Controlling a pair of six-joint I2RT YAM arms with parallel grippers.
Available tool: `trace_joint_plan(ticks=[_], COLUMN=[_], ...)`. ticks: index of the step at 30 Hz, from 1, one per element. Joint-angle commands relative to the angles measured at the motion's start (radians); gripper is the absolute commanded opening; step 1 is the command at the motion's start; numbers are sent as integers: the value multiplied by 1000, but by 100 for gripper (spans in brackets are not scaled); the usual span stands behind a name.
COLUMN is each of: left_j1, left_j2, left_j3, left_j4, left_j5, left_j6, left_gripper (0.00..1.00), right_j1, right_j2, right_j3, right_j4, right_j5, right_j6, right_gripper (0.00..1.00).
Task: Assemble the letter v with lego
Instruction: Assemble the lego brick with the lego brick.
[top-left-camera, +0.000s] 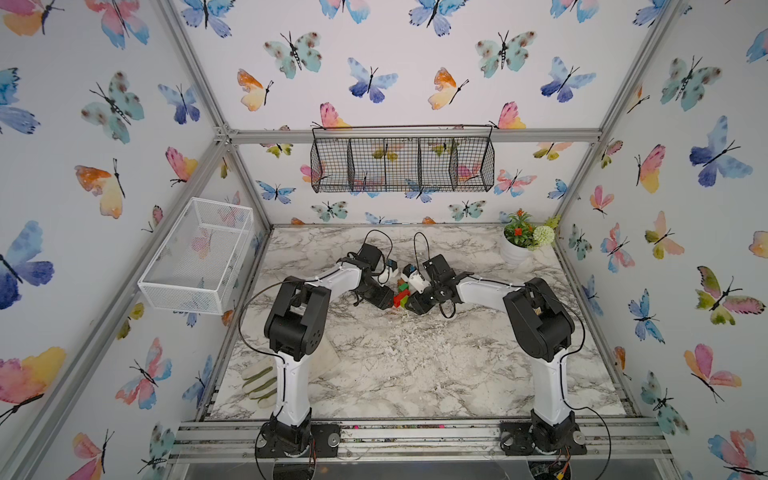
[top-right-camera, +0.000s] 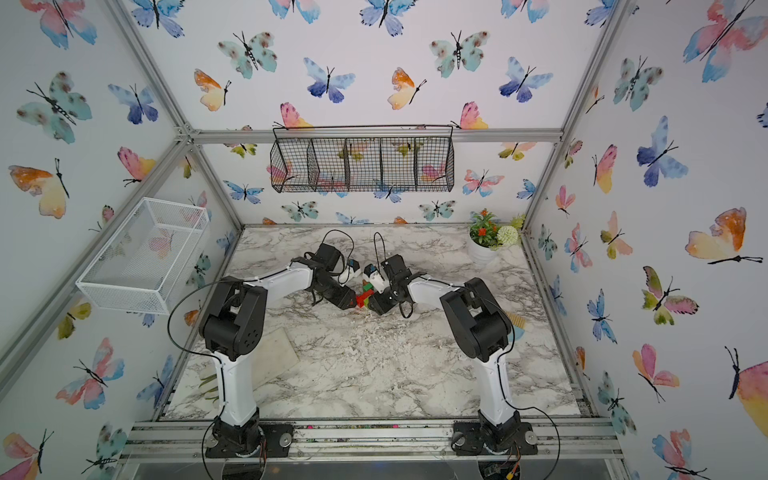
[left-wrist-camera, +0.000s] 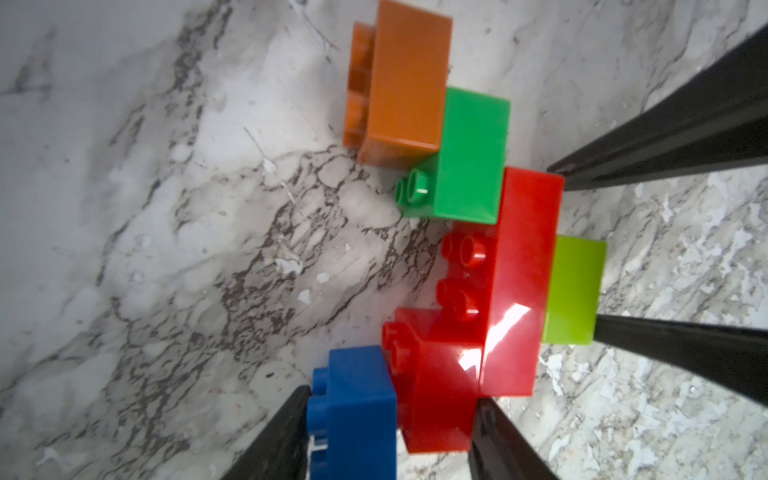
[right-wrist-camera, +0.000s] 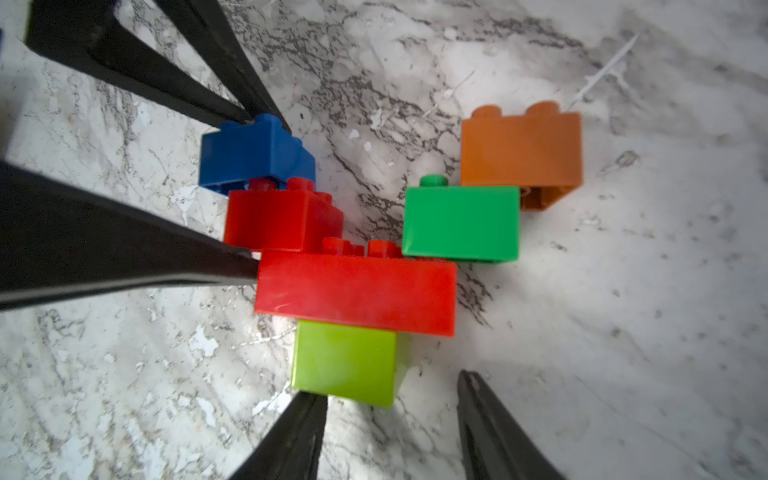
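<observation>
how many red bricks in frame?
2. The longer red brick sits against the lime green brick; the small red brick sits between it and the blue brick. None apparently hidden.

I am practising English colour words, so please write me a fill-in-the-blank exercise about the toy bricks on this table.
1. The orange brick sits on the studs of the ____ brick.
2. The blue brick sits on the studs of the small ____ brick.
3. The long red brick has the ____ brick on its side without studs.
4. All the bricks lie on a table with a ____ pattern.

Missing words: dark green; red; lime green; marble.
</observation>
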Motion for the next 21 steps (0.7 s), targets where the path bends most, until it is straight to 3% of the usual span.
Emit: trace_joint_plan(ticks=[1,21], left_j1=[-4,-16], left_j2=[21,50], left_j3=[14,28], left_j4=[-15,-38], left_j5=[-15,-45], left_j6=[5,26], left_gripper=[62,58], right_j1=[-7,-8], right_j2=[53,61], right_j3=[-27,-13], right_j4=[-51,-53], right_j5=[14,20], right_j6=[13,4], right_gripper=[55,55])
